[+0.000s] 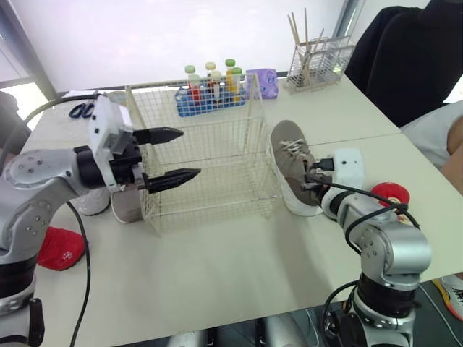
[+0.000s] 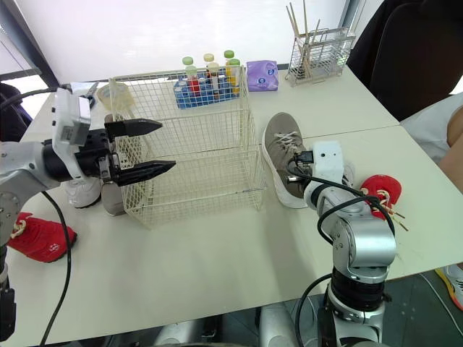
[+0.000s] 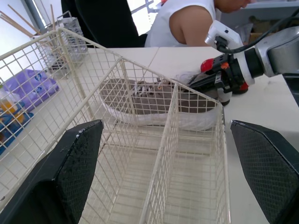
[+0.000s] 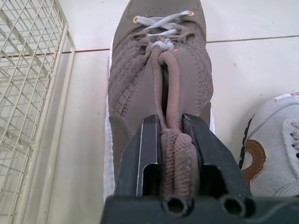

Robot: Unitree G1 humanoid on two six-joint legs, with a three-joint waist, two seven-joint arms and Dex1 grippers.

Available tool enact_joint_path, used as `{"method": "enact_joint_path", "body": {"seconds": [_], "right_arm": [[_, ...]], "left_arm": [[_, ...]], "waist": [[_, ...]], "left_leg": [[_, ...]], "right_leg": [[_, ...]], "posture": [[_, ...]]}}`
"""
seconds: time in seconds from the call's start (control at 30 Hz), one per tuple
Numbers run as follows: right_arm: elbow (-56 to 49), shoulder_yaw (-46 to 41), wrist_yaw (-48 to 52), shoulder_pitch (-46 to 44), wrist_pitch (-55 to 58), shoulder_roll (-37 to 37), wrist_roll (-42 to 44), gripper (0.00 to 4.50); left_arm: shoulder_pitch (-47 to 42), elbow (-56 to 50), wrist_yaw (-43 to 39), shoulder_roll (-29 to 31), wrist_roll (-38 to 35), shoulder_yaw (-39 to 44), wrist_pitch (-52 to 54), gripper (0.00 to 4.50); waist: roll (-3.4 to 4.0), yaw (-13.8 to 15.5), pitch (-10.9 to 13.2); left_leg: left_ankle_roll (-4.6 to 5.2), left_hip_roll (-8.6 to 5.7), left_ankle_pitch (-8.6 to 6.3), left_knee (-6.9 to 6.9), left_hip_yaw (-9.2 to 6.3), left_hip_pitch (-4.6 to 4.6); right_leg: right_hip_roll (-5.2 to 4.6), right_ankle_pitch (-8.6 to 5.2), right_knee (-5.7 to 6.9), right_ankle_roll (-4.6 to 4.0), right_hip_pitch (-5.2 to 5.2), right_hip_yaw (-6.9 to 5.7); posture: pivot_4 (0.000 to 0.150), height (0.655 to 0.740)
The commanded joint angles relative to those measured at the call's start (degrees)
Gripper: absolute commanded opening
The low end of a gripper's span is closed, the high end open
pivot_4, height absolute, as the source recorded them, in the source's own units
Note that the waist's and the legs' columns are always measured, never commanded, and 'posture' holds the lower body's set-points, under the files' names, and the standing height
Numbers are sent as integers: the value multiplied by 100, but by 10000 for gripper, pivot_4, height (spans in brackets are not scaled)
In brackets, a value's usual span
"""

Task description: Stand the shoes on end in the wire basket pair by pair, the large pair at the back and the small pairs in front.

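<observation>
White table [image 1: 239, 282] carries the wire basket [image 1: 210, 144]; the brown shoe [image 1: 289, 163] lies just beside its right wall. The right gripper [image 4: 171, 127] clenches the shoe's heel, and the left gripper [image 1: 188, 153] hangs released. Best to lift high over the rim and lower the shoe toe-down at the back.

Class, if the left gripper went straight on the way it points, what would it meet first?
Probably the basket: the open left gripper points into its wire. The brown shoe lies beyond the far wall. Depth is unclear.
</observation>
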Motion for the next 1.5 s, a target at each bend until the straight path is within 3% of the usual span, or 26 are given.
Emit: {"method": "enact_joint_path", "body": {"seconds": [0.03,0.4,0.53,0.77,1.1,1.27,1.5], "right_arm": [[-59,-117,-32,-217,133,18,48,1888],[786,-379,465,-2313,-988,-1663,43,1888],[1394,-73,1339,-2715,-2616,-2542,69,1888],[2605,470,4298,-2800,-6833,-3880,196,1888],[4686,1243,5581,-3707,-11108,-3818,-259,1888],[5145,1470,5819,-3947,-12018,-3619,-171,1888],[5407,1723,5897,-4234,-12384,-3319,-178,1888]], "left_arm": [[-46,-96,13,60,-74,217,-19,45000],[-591,364,89,-158,-8,141,-163,45000],[-928,627,189,-290,-100,185,-48,45000],[-1627,1631,46,-99,-461,522,320,45000],[-1937,2370,-475,654,-504,818,701,45000],[-1883,2312,-504,701,-495,856,796,45000],[-1719,1924,-554,592,-726,711,1118,45000]], "waist": [[0,1,0],[14,13,11],[12,1,12],[6,-38,18],[-4,-3,26],[-10,-5,32],[-11,-12,35]], "left_leg": [[0,0,0,0,0,0],[1,-2,1,-2,0,-7],[3,-2,1,-3,3,-9],[8,4,-1,-2,8,-9],[-19,6,13,7,11,-9],[-27,6,16,8,11,-9],[-31,6,17,6,10,-9]], "right_leg": [[0,0,0,0,0,0],[1,0,0,0,-8,-1],[1,0,-6,1,-6,0],[10,-1,-6,4,-8,-1],[4,-1,-4,4,-7,1],[1,-1,-3,4,-7,1],[0,-1,-2,4,-10,2]], "posture": [[1500,7400],[1500,7400],[1500,7400],[1500,7400],[1500,7400],[1500,7400],[1500,7400]]}}
